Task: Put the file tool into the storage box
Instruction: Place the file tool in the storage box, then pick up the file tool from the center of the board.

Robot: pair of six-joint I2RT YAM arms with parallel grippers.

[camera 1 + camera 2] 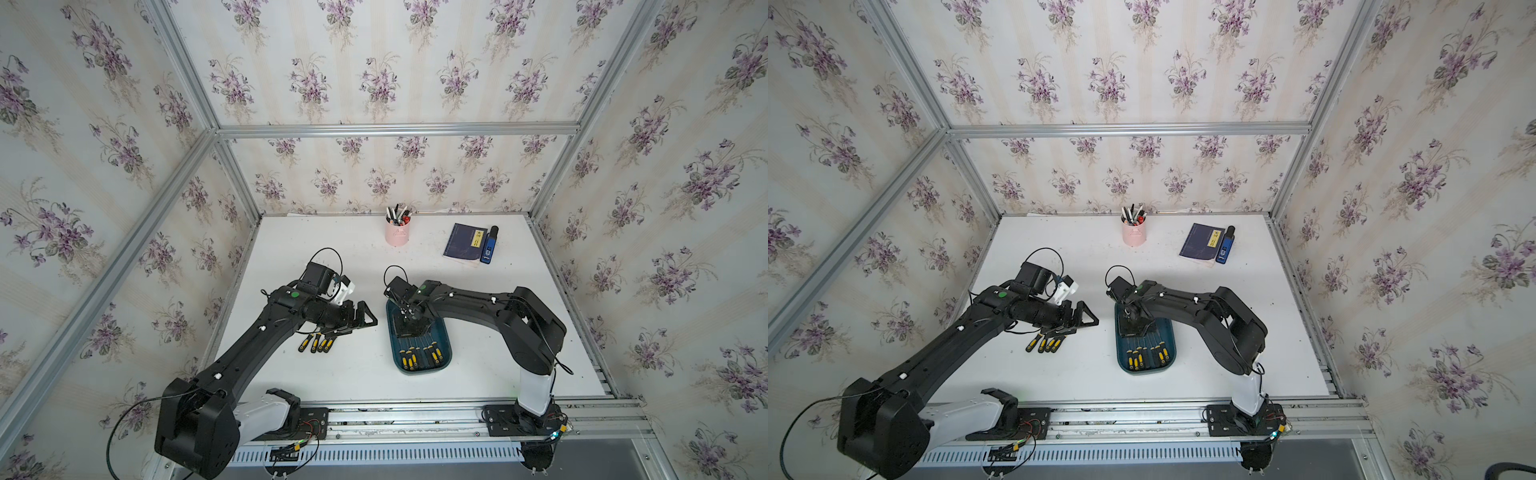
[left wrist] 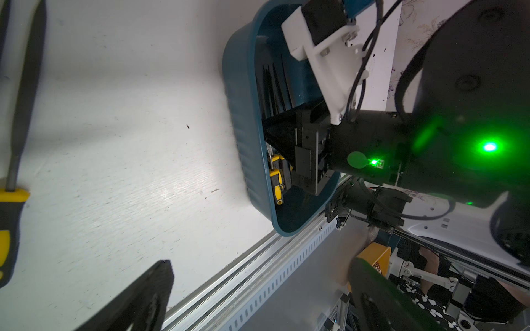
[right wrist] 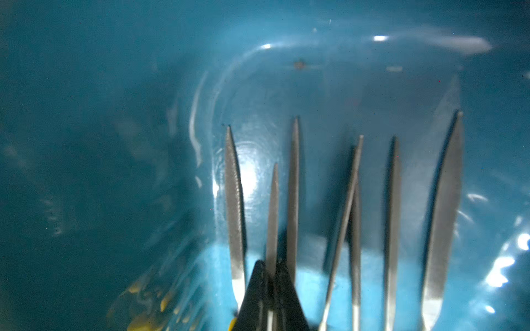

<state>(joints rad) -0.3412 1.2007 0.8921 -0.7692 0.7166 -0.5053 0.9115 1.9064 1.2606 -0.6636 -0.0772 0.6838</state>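
Left gripper: jaws wide apart, empty, beside storage box.
Right gripper: clenched on file blade, inside storage box.
Loose files: beside storage box, under left gripper.

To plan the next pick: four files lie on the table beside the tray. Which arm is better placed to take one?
Left: its open fingers hang over those files. The right fingers are down inside the storage box, shut on a file.
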